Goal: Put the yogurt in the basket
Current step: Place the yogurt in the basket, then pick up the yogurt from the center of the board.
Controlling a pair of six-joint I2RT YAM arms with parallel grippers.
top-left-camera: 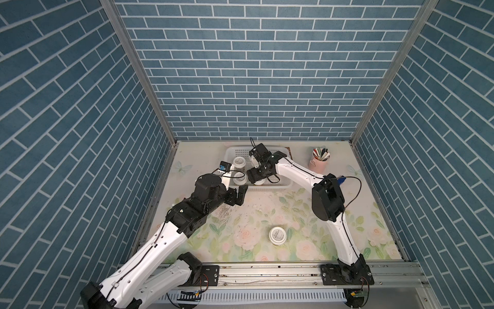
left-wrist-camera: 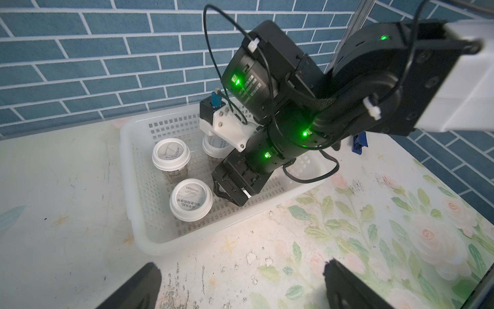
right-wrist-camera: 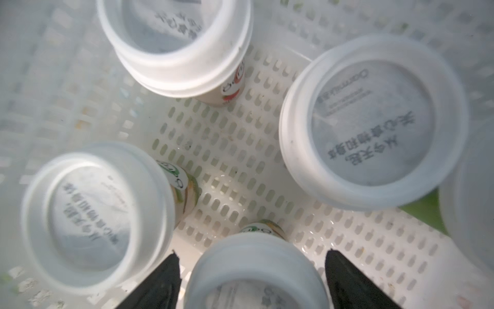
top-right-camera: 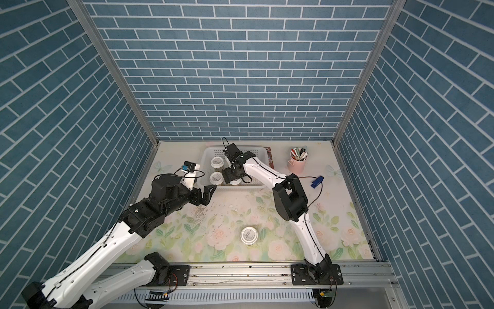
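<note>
Right gripper [right-wrist-camera: 252,252] jaws stand parted, unloaded, astride a yogurt cup [right-wrist-camera: 254,278] in the basket [right-wrist-camera: 235,149] among others; left gripper [left-wrist-camera: 242,264] gapes empty; the loose cup [top-left-camera: 277,235] on the table [top-left-camera: 374,214], likely light and thin-walled, wants a gentle grip under its lid.

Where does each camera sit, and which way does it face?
Top views: high above the robot's base, facing down toward the back wall; table, basket, one yogurt cup outside it; left arm and right arm show.
Left wrist: faces the basket and right arm; own open jaws in front.
Right wrist: looks down into the basket; own jaws flank one cup.
Shared: both wrist views show cups in the basket.
</note>
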